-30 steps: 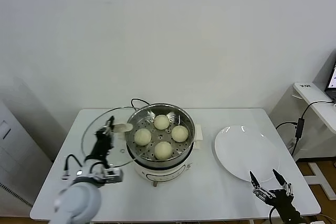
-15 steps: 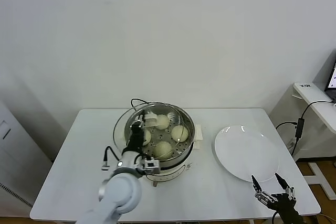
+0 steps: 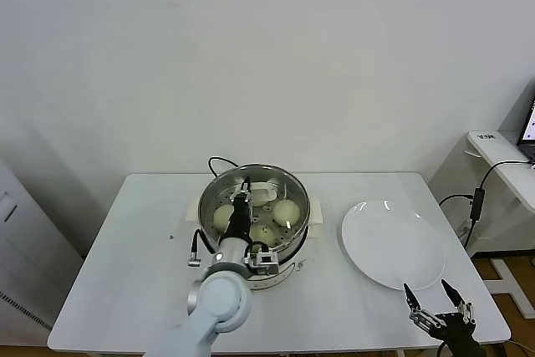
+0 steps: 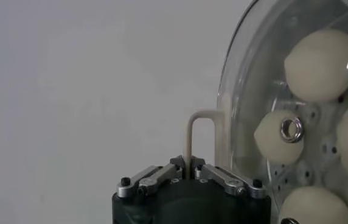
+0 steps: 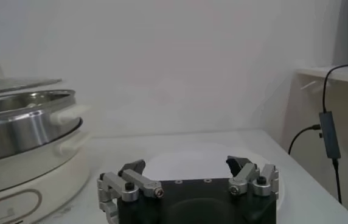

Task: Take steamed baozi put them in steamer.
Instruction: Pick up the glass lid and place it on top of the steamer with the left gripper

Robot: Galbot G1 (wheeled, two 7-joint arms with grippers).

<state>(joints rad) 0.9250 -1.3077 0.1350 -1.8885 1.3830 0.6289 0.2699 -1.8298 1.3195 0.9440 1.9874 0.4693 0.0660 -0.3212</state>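
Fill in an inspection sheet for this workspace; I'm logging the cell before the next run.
Surface: white table, no spills seen.
Job's things: steamer at the table's middle; four steamed baozi inside, one mostly hidden in the head view.
Clutter: glass lid held over the steamer by its white handle; white plate to the steamer's right, nothing on it.
End effectors: left end effector shut on the lid's handle; right end effector open, low at the table's front right edge.
Cables: black cord behind the steamer; another cable hanging off the side desk.
Surroundings: white wall; side desk at right.
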